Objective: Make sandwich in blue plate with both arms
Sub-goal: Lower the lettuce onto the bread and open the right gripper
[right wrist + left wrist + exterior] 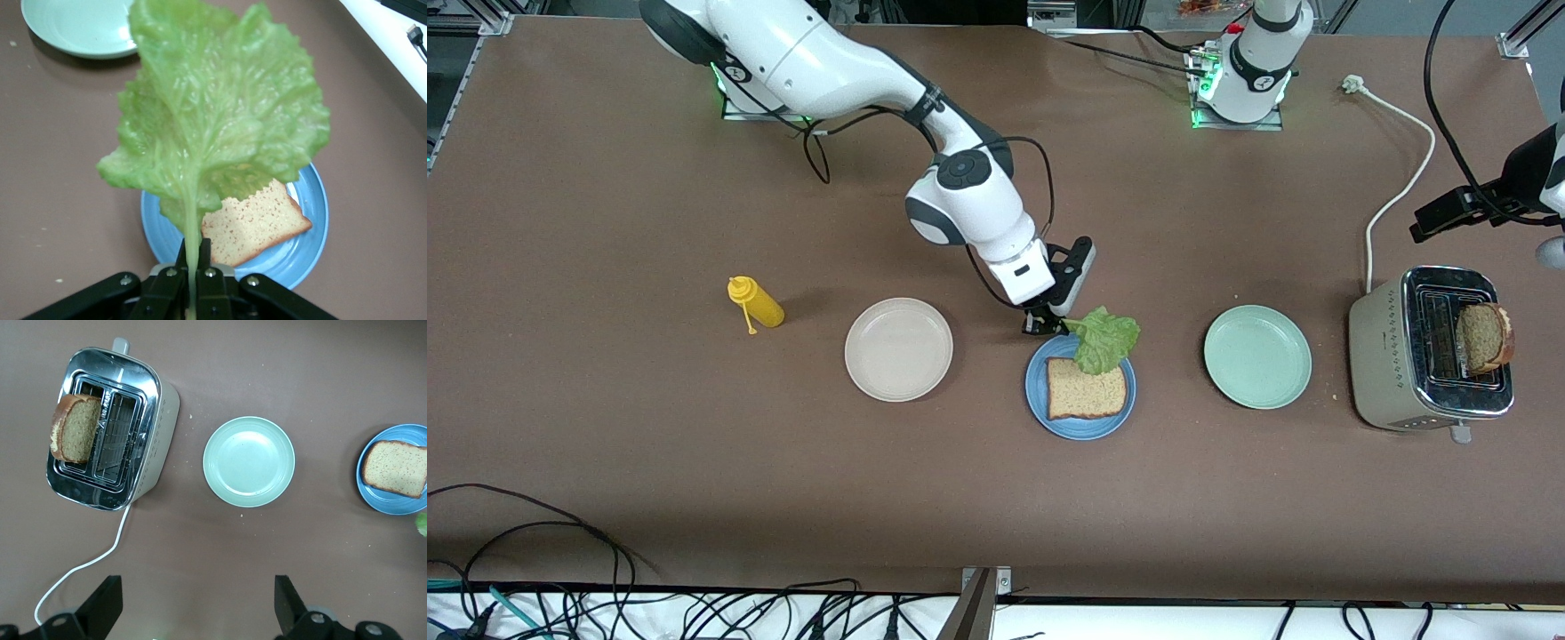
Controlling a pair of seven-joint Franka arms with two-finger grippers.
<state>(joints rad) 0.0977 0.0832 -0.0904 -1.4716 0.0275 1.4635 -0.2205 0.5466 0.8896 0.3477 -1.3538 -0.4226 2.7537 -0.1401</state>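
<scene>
Three plates are being seen. The lettuce leaf (1106, 340) is being pinched by its stem in the right gripper (1039, 324) over the blue plate (1080, 428), hiding part of one bread slice (1086, 391). Another slice (1484, 337) is half hidden in the toaster (1430, 356). The left gripper (197, 607) is being held wide open above, mostly cut off.

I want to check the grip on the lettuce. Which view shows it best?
The right wrist view: the right hand pinches the lettuce leaf by its stem. The front view shows it small over the blue plate; the left wrist view shows only an edge.
</scene>
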